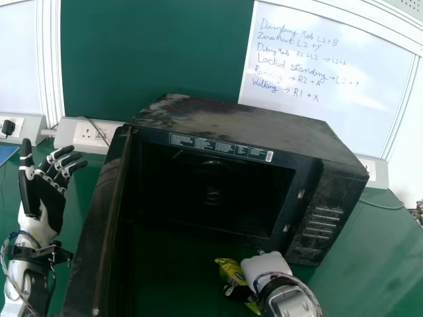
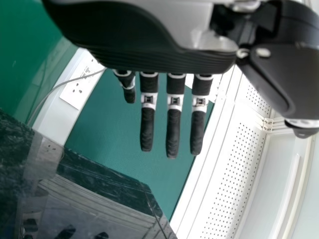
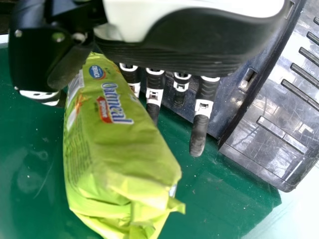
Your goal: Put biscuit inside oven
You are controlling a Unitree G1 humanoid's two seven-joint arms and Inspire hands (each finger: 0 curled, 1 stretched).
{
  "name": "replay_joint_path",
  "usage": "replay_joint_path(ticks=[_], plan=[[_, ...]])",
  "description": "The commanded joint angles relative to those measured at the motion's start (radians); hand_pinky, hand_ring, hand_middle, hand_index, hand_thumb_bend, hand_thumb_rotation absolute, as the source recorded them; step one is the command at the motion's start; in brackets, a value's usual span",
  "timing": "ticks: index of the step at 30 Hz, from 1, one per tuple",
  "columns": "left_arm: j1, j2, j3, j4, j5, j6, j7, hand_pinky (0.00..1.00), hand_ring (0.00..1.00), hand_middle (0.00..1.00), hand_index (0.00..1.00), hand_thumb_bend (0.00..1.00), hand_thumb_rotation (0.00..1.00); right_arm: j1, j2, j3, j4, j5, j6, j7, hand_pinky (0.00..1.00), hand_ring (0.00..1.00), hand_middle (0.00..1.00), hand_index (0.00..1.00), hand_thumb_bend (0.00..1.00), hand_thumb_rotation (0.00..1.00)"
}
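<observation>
The black oven (image 1: 310, 142) stands with its door swung out on the left and its cavity (image 1: 211, 188) exposed. In front of the opening, low in the head view, my right hand (image 1: 264, 264) is at the green biscuit packet (image 1: 231, 271). The right wrist view has the biscuit packet (image 3: 117, 159) between the thumb and fingers of my right hand (image 3: 202, 109), which curl round its upper end. My left hand (image 1: 49, 191) is raised left of the door, fingers fairly straight; my left hand (image 2: 173, 114) also shows in the left wrist view.
The oven door (image 1: 102, 218) juts toward me between my left hand and the opening. Wall sockets (image 1: 89, 135) and a whiteboard (image 1: 330, 79) are behind the oven. The green table (image 1: 390, 238) extends to the right.
</observation>
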Motion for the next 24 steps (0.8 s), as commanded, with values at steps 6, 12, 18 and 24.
replay_joint_path(ticks=[6, 12, 18, 24], plan=[[-0.017, 0.001, -0.011, -0.008, -0.003, 0.002, -0.002, 0.64, 0.63, 0.62, 0.62, 0.85, 0.49, 0.055, -0.001, 0.004, 0.037, 0.058, -0.004, -0.026, 0.53, 0.62, 0.68, 0.66, 0.69, 0.06], [-0.023, -0.003, -0.012, -0.012, -0.009, 0.01, 0.006, 0.64, 0.62, 0.61, 0.62, 0.87, 0.48, 0.049, 0.005, -0.009, 0.039, 0.081, 0.003, -0.118, 0.42, 0.5, 0.5, 0.5, 0.53, 0.04], [-0.018, -0.001, -0.014, -0.018, -0.003, 0.004, 0.0, 0.63, 0.62, 0.61, 0.62, 0.82, 0.5, 0.045, 0.009, -0.022, 0.017, 0.099, 0.017, -0.125, 0.34, 0.44, 0.43, 0.51, 0.53, 0.0], [-0.018, -0.003, -0.009, -0.016, -0.014, 0.006, -0.001, 0.64, 0.62, 0.61, 0.62, 0.83, 0.49, 0.047, 0.021, -0.025, -0.004, 0.1, 0.033, -0.143, 0.32, 0.42, 0.42, 0.51, 0.53, 0.0]])
